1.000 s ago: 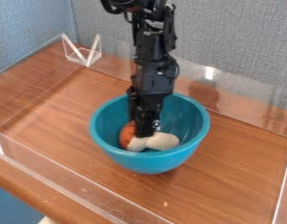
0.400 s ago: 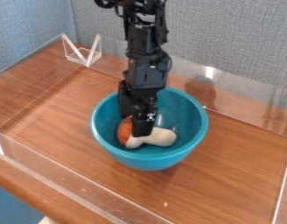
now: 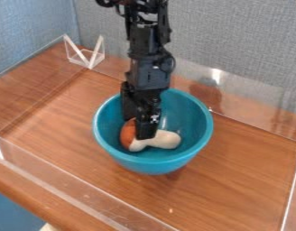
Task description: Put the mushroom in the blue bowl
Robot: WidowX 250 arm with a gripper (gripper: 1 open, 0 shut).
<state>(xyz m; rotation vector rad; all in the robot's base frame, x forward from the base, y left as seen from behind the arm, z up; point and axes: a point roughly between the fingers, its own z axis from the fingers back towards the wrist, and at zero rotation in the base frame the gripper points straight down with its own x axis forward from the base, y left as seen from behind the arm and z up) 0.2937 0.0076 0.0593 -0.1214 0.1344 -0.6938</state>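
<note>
Teal-blue bowl [image 3: 187, 144] on a wooden counter [image 3: 66, 99] holds the mushroom [image 3: 148, 138], lying on its side. Gripper [image 3: 143, 126] is down in the bowl at the mushroom, jaws apart. Placing looks done; only withdrawal remains.

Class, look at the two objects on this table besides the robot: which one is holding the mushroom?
The blue bowl holds the mushroom, with the end effector down inside the bowl. The clear triangular stand at the back corner holds nothing.
</note>
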